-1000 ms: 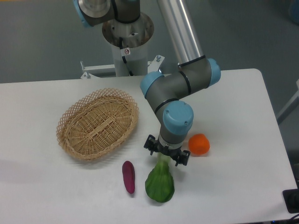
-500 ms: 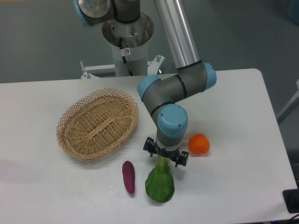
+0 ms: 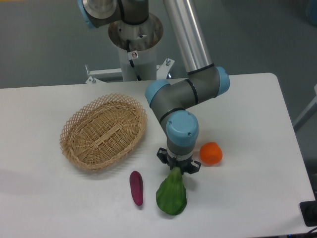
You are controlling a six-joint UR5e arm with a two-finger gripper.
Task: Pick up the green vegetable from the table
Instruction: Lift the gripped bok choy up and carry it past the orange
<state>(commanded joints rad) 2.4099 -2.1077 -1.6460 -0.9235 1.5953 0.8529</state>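
Note:
The green vegetable (image 3: 172,196) lies on the white table (image 3: 257,148) near the front edge, its leafy body pointing toward the camera. My gripper (image 3: 178,170) points straight down over its upper end. The jaws are drawn in on the stem, which is hidden between them. The leafy body still touches the table or sits very close to it; I cannot tell which.
An orange (image 3: 211,153) sits just right of the gripper. A small purple eggplant (image 3: 136,187) lies just left of the green vegetable. A woven wicker basket (image 3: 104,130) stands to the left. The arm's base column (image 3: 134,39) is at the back.
The jaws have closed inward onto the stem, which showed pale between them before. The green vegetable has shifted slightly right and tilted. The arm came a little lower and left.

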